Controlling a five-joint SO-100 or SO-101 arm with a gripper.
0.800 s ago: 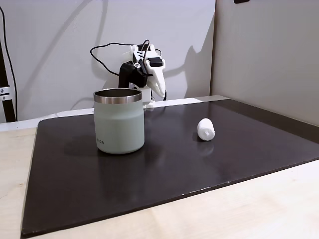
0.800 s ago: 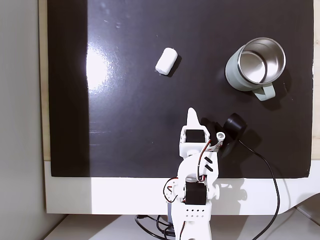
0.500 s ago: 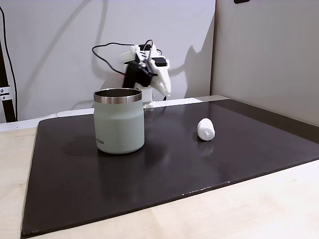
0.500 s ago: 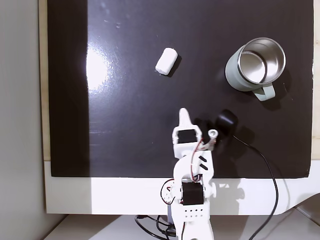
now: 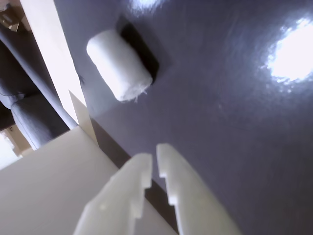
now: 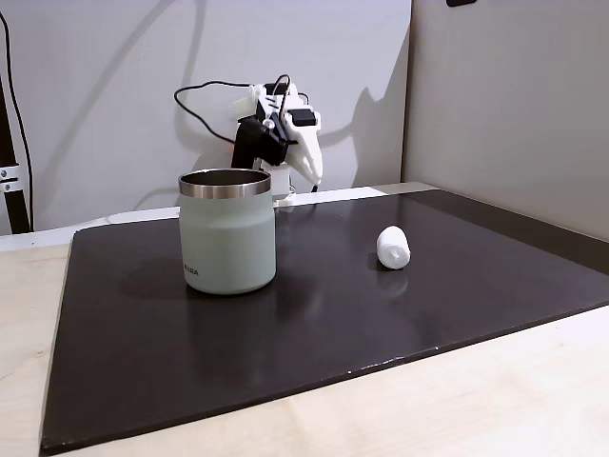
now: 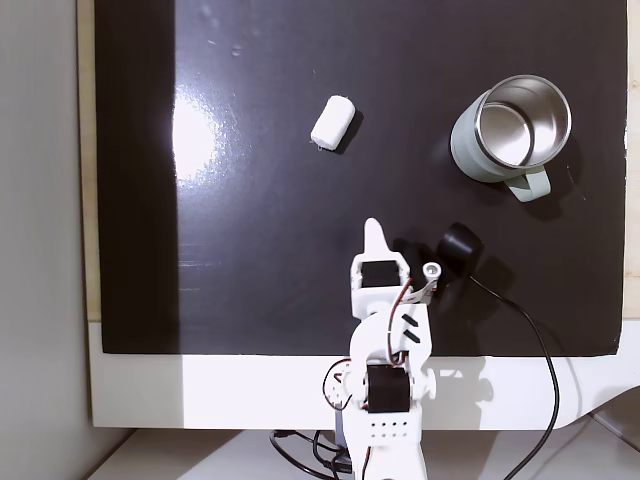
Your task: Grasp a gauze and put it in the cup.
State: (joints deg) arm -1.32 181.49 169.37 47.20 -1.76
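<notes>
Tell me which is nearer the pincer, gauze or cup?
The gauze, the small white roll lying on the dark mat ahead of the pincer. The cup stands farther off to the overhead view's right.

Lighting is bright and even in both fixed views, with sharp focus throughout. The glossy black mat (image 7: 260,150) returns a strong white glare patch at its left in a fixed view, and two more appear in the wrist view. The arm (image 6: 281,129) throws soft double shadows on the wall behind. In the wrist view the claw (image 5: 152,164) is overexposed and blurred; the gauze (image 5: 119,64) casts a hard dark shadow.
</notes>
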